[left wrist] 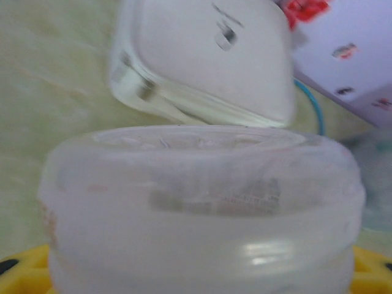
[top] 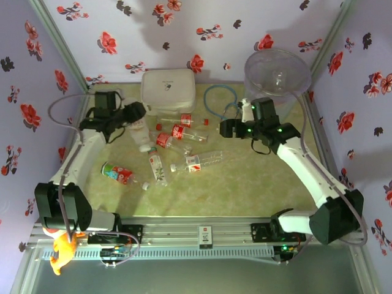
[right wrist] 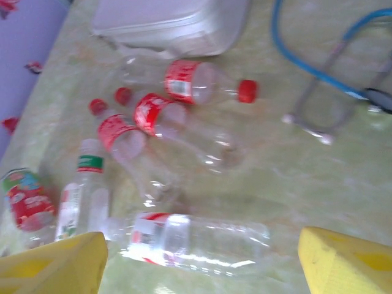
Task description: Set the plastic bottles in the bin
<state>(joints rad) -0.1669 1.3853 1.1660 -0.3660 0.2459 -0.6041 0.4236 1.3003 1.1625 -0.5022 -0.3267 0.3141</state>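
Nearest to me, towards the front-left part of the tabletop [top: 245, 196], lay a bottle with a red and green label [top: 116, 174]. Just beside it lay a bottle with a white-green label [top: 157, 166]. The plastic bottles were clear, thin and ribbed, and these lay on their sides on the pale green marbled surface.

A little further, my right gripper [right wrist: 199, 269] hung with its yellow fingers [right wrist: 49, 263] wide apart and nothing between them. It was above a bottle with a red-white label [right wrist: 196, 240]. Beyond that, three red-labelled bottles [right wrist: 184, 92] lay close together near the middle.

My left gripper [top: 138, 122] was clamped on one milky-white bottle [left wrist: 202, 208], whose round body stood blurred just before the wrist camera.

Behind it, at the far edge, the white case [top: 168, 89] lay flat, smooth and with rounded corners. A blue stethoscope [top: 214, 101] curled between the case and the bin [top: 277, 73]. The bin stood upright in the far-right corner, translucent and round, just behind my right gripper.
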